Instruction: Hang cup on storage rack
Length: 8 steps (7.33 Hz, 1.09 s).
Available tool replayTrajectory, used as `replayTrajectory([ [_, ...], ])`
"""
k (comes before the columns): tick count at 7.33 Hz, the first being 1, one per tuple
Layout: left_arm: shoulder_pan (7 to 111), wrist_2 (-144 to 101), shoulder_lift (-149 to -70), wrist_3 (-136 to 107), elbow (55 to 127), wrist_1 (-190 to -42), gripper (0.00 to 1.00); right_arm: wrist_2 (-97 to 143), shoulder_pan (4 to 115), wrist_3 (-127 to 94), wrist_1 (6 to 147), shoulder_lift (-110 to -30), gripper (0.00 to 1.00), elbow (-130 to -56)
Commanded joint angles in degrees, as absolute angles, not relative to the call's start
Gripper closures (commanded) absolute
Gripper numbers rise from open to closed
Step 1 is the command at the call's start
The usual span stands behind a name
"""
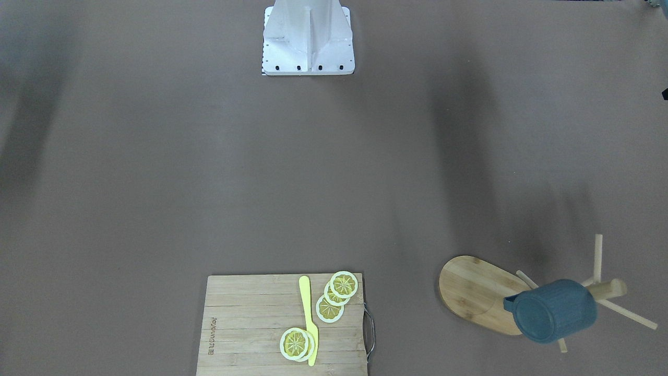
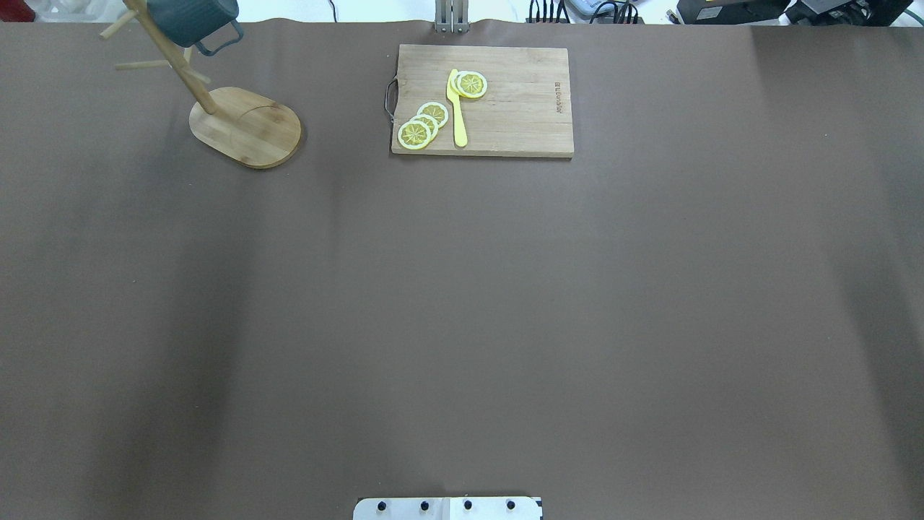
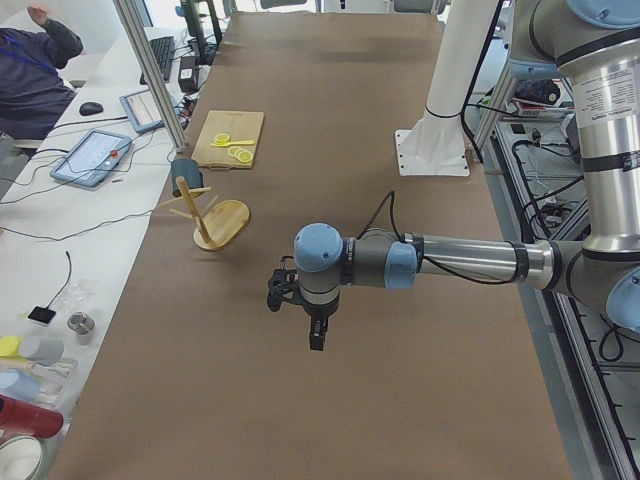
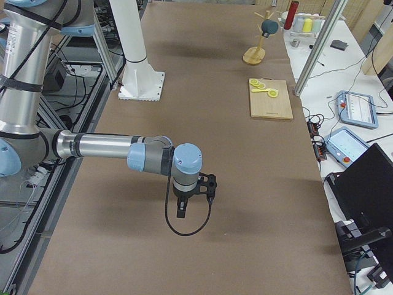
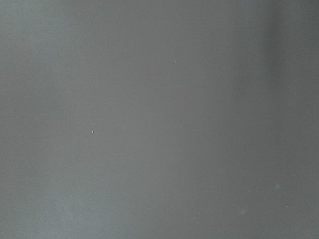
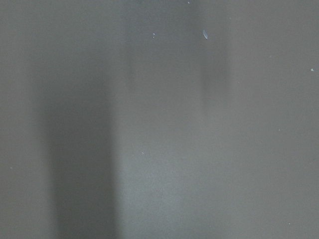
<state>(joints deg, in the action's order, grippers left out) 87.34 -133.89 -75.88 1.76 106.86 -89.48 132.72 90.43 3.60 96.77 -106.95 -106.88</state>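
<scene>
The slate-blue cup (image 1: 553,310) hangs tipped on a peg of the bamboo storage rack (image 1: 477,292), near the top of its post. From overhead, the cup (image 2: 191,18) and the storage rack (image 2: 245,126) sit at the table's far left corner. No gripper touches them. My left gripper (image 3: 315,335) shows only in the exterior left view, hovering over bare table well away from the storage rack (image 3: 225,222). My right gripper (image 4: 181,209) shows only in the exterior right view, far from the cup (image 4: 269,26). I cannot tell whether either is open or shut. Both wrist views show only brown table.
A slatted cutting board (image 2: 482,101) with lemon slices (image 2: 422,124) and a yellow knife (image 2: 457,108) lies at the far middle edge. The white robot base (image 1: 308,36) stands opposite. A person (image 3: 35,75) sits at a side table with tablets (image 3: 95,155).
</scene>
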Motion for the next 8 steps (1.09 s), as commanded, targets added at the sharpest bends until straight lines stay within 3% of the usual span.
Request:
replayTrajectory([
  [1, 87.28, -134.21, -75.94, 1.76, 106.26, -89.56, 0.01, 133.41, 90.44, 3.6, 96.77, -107.84, 0.0, -108.36],
  [8, 87.27, -133.86, -76.29, 1.67, 106.0, -89.56, 0.01, 136.58, 90.35, 3.16, 96.85, -107.84, 0.0, -108.46],
])
